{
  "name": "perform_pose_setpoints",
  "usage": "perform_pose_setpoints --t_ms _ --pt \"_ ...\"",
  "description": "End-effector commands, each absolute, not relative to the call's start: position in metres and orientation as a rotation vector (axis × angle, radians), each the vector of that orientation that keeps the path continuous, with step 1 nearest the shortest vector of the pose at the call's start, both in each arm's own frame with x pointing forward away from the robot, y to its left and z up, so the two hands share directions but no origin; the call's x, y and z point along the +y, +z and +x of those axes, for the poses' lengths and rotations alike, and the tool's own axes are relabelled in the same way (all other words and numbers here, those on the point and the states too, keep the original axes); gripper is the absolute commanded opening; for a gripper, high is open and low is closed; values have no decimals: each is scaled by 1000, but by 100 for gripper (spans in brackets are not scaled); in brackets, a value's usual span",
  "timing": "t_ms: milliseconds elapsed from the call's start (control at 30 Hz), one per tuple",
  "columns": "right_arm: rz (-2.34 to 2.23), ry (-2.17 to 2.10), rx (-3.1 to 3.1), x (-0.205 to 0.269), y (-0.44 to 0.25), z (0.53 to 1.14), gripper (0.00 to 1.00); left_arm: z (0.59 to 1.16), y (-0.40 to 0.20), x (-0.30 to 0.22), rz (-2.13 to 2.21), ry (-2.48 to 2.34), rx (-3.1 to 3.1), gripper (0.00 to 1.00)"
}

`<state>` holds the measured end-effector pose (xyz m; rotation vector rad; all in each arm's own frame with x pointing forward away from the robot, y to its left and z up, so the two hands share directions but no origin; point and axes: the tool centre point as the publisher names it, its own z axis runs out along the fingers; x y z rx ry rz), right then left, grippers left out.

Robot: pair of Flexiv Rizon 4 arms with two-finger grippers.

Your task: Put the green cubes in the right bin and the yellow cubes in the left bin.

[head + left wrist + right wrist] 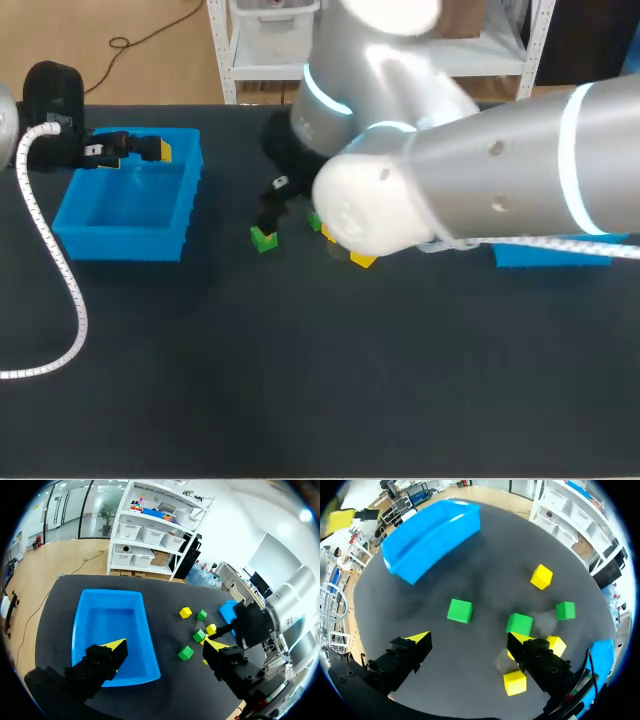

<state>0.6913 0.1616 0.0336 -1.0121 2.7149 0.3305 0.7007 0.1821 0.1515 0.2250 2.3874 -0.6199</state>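
We record a black worktop (300, 400). The left bin (120, 240) and the right bin (550, 256) are both bright blue. The green cubes (459, 610) are a plain vivid green, the yellow cubes (541, 576) a plain lemon yellow. The right arm (500, 180) is silver-grey with glowing cyan rings. Both sets of jaws are black with yellow tips (418, 638). The coiled hose (50, 270) is white.

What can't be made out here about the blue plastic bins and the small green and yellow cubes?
Head view: the right blue plastic bin lies mostly under the right arm; its inside is hidden.
Head view: that arm also covers most cubes; only one green cube and one yellow cube show clearly.
Right wrist view: the same bin is cut off at the edge.
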Motion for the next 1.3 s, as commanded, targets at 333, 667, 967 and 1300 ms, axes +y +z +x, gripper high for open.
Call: perform_pose_setpoints --t_ms 333,667,967,1300 --pt "-1000 256 2786 196 1 717 100 700 150 184 231 -634 2377 100" --pt "-980 187 2795 198 -9 714 100 700 150 184 231 -634 2377 100" --pt "-900 129 2809 193 -10 712 6 700 150 184 231 -634 2377 100" --pt "-876 123 2815 189 -10 708 0 700 150 184 231 -634 2377 100"
